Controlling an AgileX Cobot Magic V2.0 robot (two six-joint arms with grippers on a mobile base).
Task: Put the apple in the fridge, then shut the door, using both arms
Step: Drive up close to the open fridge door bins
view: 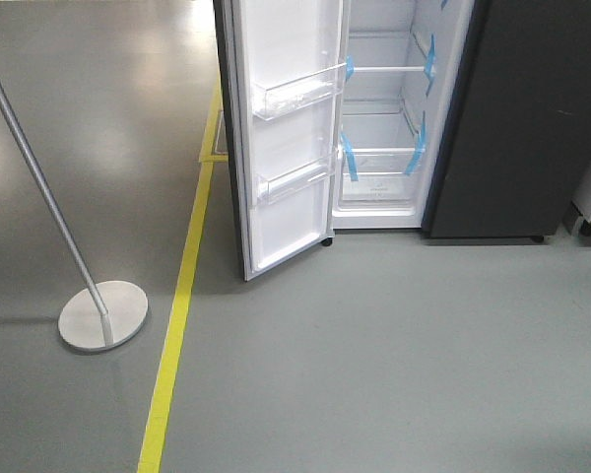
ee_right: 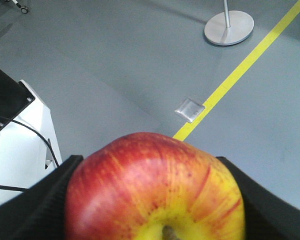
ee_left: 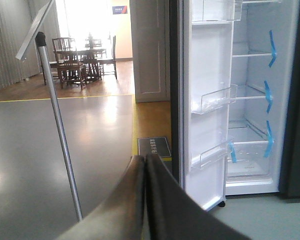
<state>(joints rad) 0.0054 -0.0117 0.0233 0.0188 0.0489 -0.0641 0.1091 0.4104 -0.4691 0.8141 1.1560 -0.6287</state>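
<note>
Right end effector [ee_right: 155, 215]: black, matte, angular fingers [ee_right: 45, 200] pinching both flanks of the apple [ee_right: 155, 170], which fills the 6 o'clock part of the right wrist view with its stem hollow toward the camera. Apple: round, glossy, red streaked over yellow, the yellow strongest round the stem. It is carried above the floor [view: 374, 374], well apart from the fridge [view: 512, 118] and not yet inside it. Left end effector [ee_left: 144, 161]: dark tapering fingers pressed together with nothing between them, at 6 o'clock in the left wrist view. Step in hand, as judged: carrying the apple to a shelf. The smooth round skin may slip, so an even squeeze on the widest part seems wise. The approach should pass to the 3 o'clock side of the door [view: 286, 148] and clear of its projecting bins [view: 295, 96]. The apple should sit on flat glass, away from the edge, before the pinch is loosened, since it would roll easily. The empty left arm looks best placed for the door. Fridge: at 1 o'clock in the front view, dark flat outside, white smooth interior, thin glass shelves [view: 384, 69], strips of blue tape [view: 429, 54]. Door: wide open, white moulded liner, clear rigid plastic bins. Floor: grey, faintly reflective, crossed by a yellow line [view: 177, 325]. Stand [view: 103, 313]: slender metal pole on a round disc base, at 8 o'clock.
</note>
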